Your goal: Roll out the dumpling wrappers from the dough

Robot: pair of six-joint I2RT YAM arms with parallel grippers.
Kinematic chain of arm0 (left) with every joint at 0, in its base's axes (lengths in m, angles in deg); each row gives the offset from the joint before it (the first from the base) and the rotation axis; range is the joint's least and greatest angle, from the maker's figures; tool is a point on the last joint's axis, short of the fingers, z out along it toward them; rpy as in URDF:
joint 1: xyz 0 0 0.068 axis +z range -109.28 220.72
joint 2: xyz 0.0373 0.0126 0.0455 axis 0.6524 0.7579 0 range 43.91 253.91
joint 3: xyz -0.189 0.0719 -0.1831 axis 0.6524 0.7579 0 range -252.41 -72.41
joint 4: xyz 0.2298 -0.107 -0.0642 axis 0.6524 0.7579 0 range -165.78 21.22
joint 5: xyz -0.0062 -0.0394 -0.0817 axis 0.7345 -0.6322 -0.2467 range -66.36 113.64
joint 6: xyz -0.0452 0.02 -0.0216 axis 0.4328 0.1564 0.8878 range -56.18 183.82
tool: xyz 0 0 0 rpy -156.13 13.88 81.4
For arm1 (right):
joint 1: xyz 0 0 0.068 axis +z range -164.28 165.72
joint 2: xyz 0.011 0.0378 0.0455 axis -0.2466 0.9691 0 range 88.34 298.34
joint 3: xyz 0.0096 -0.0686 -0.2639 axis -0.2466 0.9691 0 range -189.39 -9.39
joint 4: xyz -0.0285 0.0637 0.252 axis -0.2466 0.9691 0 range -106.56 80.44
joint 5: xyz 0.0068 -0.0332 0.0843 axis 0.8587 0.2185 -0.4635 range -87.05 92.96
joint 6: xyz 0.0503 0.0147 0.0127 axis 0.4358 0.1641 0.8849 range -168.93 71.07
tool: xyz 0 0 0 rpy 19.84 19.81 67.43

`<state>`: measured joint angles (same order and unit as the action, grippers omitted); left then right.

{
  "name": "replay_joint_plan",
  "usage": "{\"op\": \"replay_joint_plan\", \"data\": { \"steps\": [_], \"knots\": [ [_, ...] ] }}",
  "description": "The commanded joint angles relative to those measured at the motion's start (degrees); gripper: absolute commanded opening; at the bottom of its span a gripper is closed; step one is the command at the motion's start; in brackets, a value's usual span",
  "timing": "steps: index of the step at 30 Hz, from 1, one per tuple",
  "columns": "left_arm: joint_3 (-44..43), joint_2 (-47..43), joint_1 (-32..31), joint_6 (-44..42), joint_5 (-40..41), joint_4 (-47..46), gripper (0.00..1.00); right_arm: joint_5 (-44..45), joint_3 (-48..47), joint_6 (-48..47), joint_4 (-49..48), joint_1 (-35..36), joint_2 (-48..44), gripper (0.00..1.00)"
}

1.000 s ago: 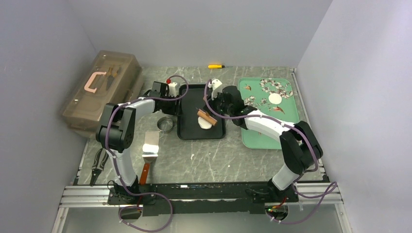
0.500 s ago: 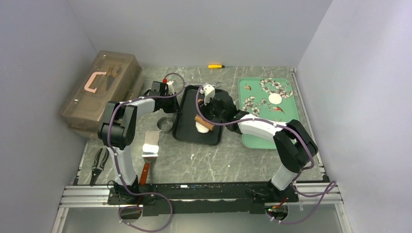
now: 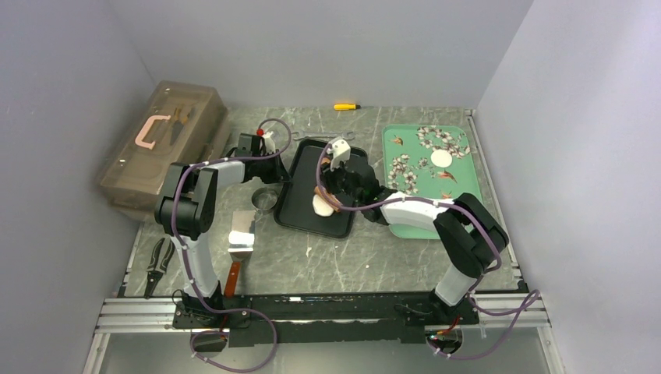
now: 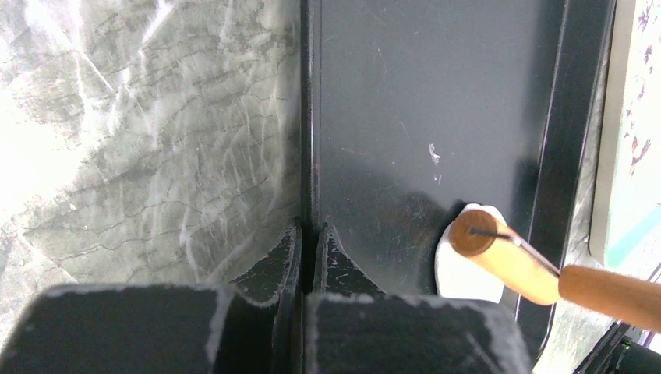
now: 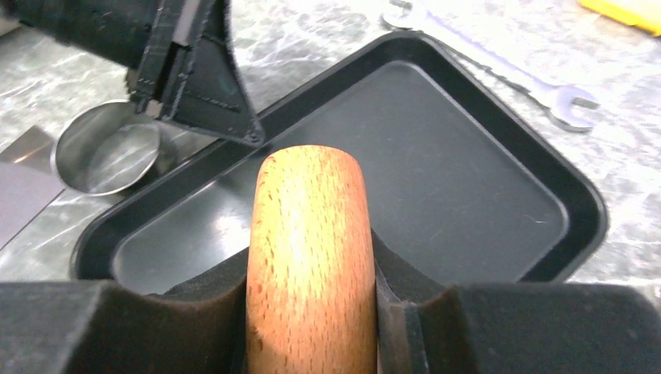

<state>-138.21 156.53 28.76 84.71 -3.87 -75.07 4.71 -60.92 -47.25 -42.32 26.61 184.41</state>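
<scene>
The dough is a flattened white patch in the black tray, which lies askew on the table. In the left wrist view the dough sits under the end of the brown wooden roller. My right gripper is shut on the roller, which rests on the dough. My left gripper is shut on the tray's left rim; from above it is at the tray's far left side. One round dumpling wrapper lies on the green flowered tray.
A metal ring cutter stands just left of the black tray. A spatula and pliers lie near the left arm. A brown translucent toolbox is at far left. A wrench and a yellow tool lie behind the tray.
My left gripper has shut on the tray rim. The black tray has swung and slid to the left and nearer. My right gripper has carried the roller left and nearer over the dough.
</scene>
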Motion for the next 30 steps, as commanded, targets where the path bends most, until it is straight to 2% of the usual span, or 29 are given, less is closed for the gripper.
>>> {"op": "replay_joint_plan", "data": {
  "steps": [1,5,10,12,16,20,23,26,30],
  "knots": [
    [2.3,-0.4,0.4,-0.3,1.5,2.3,0.00,14.5,4.4,-5.9,2.1,-1.1,2.3,0.00],
    [2.6,-0.7,0.4,-1.6,2.1,1.8,0.00,16.3,6.8,-7.3,-0.8,-2.0,1.6,0.00],
    [2.3,-0.5,0.4,-2.0,1.9,2.0,0.00,12.0,4.0,-8.5,1.0,-2.7,0.9,0.00],
    [2.3,-0.3,0.4,-2.0,2.0,2.0,0.00,9.3,1.6,-8.3,3.1,-2.7,-0.9,0.00],
    [2.1,-0.1,0.4,-2.1,1.7,2.1,0.00,0.9,0.7,-6.9,0.5,-2.7,-8.4,0.00],
    [2.0,-0.2,0.4,-2.2,1.4,2.2,0.00,-6.0,0.4,-5.5,-0.8,-2.5,-11.6,0.00],
    [2.1,-0.2,0.4,-2.3,1.2,2.1,0.00,-12.5,0.9,-5.3,-2.0,-2.5,-10.5,0.00],
    [1.9,-0.1,0.4,-2.3,0.8,2.4,0.00,-17.7,-2.3,-6.0,2.7,-2.5,-5.9,0.00],
    [2.0,0.1,0.4,-2.2,0.7,2.3,0.00,-16.2,-3.0,-8.0,4.1,-2.5,-2.5,0.00]
  ]
}}
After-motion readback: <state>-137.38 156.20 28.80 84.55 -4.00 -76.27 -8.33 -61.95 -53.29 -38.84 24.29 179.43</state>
